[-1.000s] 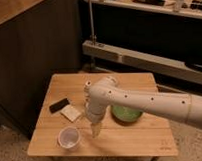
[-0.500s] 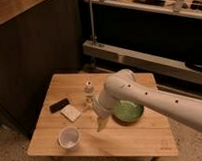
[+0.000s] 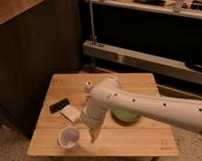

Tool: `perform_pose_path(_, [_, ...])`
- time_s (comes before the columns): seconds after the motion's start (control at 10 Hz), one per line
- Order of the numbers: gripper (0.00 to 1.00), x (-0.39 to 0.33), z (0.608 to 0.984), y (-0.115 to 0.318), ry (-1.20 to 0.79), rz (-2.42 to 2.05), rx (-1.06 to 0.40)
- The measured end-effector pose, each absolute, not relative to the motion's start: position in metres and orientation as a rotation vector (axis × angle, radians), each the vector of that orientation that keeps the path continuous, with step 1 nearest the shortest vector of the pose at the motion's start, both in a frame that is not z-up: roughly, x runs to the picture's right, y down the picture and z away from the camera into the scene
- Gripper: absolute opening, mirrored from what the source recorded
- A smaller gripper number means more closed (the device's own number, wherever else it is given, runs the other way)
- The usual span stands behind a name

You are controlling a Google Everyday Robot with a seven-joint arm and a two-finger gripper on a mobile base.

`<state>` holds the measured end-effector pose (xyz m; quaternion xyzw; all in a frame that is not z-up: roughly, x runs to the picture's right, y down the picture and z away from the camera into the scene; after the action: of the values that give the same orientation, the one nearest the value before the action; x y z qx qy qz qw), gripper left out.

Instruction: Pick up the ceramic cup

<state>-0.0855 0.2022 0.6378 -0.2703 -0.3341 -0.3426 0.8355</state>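
The ceramic cup (image 3: 68, 137) is small, white and round, with a pale inside. It stands upright near the front left corner of the wooden table (image 3: 141, 139). My gripper (image 3: 93, 135) hangs from the white arm with its fingers pointing down at the tabletop, just right of the cup and apart from it. It is open and holds nothing. The arm reaches in from the right, and its elbow bends above the middle of the table.
A wide green bowl (image 3: 125, 115) sits right of the gripper, partly behind the arm. A small clear bottle (image 3: 87, 87) with a white cap stands further back. A black object (image 3: 59, 105) and a pale block (image 3: 71, 114) lie to the left. A metal rack (image 3: 143, 56) runs behind the table.
The gripper has moved up and a little to the left, closer to the cup. The cup and the other objects have not moved.
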Motion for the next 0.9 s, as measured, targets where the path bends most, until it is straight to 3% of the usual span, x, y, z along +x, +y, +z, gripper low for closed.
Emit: perform_pose_path(0.9, [0.66,-0.108,0.671,0.232,-0.677,-0.807,-0.579])
